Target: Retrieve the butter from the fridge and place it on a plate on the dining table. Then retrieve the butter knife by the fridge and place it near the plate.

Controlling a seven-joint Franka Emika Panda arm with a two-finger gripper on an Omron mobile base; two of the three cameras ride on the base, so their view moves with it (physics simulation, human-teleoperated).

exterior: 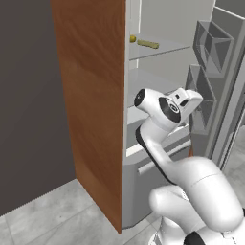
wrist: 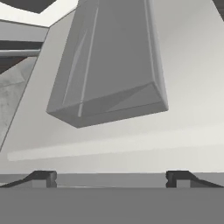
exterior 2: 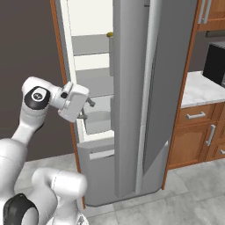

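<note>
Grey tiled floor [exterior: 43, 210] nearest us, and the white arm rises off it toward the fridge [exterior 2: 132, 110], which stands open. A tall wooden panel [exterior: 91, 95] flanks it on the left, with a dark wall [exterior: 24, 95] beyond that. Off to the right, wooden cabinets [exterior 2: 197, 136] under a white marble counter [exterior 2: 202, 90], a dark appliance [exterior 2: 216, 61] sitting on top.

The gripper [exterior 2: 86, 109] is up at mid height, just at the opening of the fridge, its fingers spread wide with nothing between them. From the hand's own camera, one grey door bin [wrist: 109, 65] looms close ahead against the pale inside of the door, the two finger tips [wrist: 41, 178] well apart.

On the swung-out door I count two grey bins [exterior: 213, 45] stacked one above another. Deeper in, grey shelves [exterior: 148, 83] on a white interior. On the upper shelf, far back, one stick of butter [exterior: 148, 44] lies flat, with one small yellow round thing [exterior: 132, 38] just beside it.
</note>
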